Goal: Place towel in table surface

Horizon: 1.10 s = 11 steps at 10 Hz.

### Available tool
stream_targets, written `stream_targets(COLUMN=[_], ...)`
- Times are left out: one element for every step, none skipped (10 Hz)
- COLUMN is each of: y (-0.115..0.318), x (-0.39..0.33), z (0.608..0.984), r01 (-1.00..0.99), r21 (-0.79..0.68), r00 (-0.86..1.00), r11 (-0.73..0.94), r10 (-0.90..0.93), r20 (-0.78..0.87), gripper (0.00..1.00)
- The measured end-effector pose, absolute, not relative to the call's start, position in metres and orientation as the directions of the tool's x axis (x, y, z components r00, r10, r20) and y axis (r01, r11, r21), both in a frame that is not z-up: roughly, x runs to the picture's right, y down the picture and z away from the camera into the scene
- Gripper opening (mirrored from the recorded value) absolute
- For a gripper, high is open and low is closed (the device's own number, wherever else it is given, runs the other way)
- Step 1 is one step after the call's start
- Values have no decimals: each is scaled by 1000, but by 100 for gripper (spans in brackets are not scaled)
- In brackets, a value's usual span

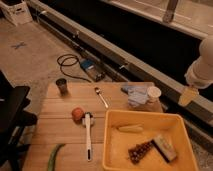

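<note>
The towel (134,94), a small pale blue-grey wrinkled cloth, lies on the table surface (60,127) near its far right corner, touching a white cup (153,93). My gripper (188,96) hangs off the white arm at the right edge of the camera view. It is beyond the table's far right corner, to the right of the cup and apart from the towel. Its yellowish fingers point down, open, with nothing in them.
A yellow tub (145,114) fills the table's near right, holding a pale long item, a dark bunch and a sponge. A spoon (101,96), dark cup (62,86), red ball (77,114), white tool (88,136) and green vegetable (54,156) also lie on the planks. A dark chair (12,117) stands to the left.
</note>
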<state>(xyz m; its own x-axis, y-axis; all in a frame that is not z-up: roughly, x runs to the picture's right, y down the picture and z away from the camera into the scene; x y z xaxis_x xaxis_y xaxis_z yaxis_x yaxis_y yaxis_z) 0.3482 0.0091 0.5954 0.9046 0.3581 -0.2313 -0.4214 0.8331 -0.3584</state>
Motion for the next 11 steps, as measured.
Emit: stream_targets(y=[9, 9, 9, 9, 9, 9, 9, 10, 11, 11, 10], x=[348, 348, 348, 348, 348, 348, 349, 347, 344, 332, 321], z=[595, 595, 595, 595, 595, 595, 595, 595, 594, 599, 603], r01=[-421, -421, -421, -421, -421, -421, -420, -405, -373, -322, -292], r21=[-358, -358, -358, -358, -358, -358, -358, -353, -347, -346, -342], r00=[905, 905, 905, 905, 905, 905, 905, 912, 926, 945, 955], r11=[833, 833, 833, 833, 833, 833, 834, 844, 860, 881, 893], r10=[358, 358, 358, 358, 358, 358, 357, 346, 320, 278, 256], r20=[-231, -231, -231, -231, -231, -231, -231, -219, -201, -171, -147], gripper=[80, 80, 80, 80, 80, 80, 80, 80, 80, 80, 80])
